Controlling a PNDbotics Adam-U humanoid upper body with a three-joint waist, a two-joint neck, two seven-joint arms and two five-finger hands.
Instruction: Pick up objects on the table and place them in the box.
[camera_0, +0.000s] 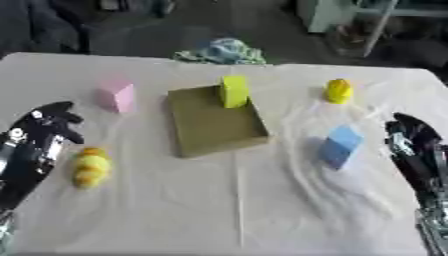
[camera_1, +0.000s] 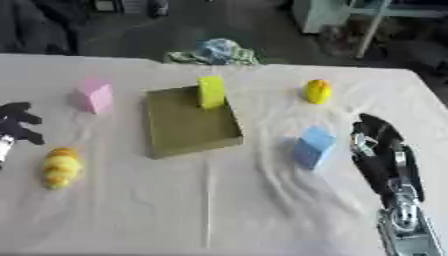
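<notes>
The left hand (camera_0: 39, 132) is held above the left edge of the cloth (camera_0: 236, 210) with its dark fingers (camera_0: 63, 120) spread and released, grasping nothing; the right hand (camera_1: 381, 150) is held above the right side, its fingers pointing up the table and looking relaxed, also holding nothing. Just beside the left hand a lumpy yellow toy (camera_0: 90, 167) with orange patches is lying on the cloth. Near the right hand a blue block (camera_0: 339, 146) is standing tilted on the wrinkled cloth. The box (camera_0: 214, 125), a low olive-green tray, is sitting in the middle, between the two hands, and a yellow-green block (camera_0: 233, 91) is standing upright at its far edge; whether it is inside or just touching the rim cannot be told. A pink block (camera_0: 116, 96) is standing to the left of the box, and a small yellow duck (camera_0: 339, 91) is sitting well to its right. No writing is showing on any of them.
</notes>
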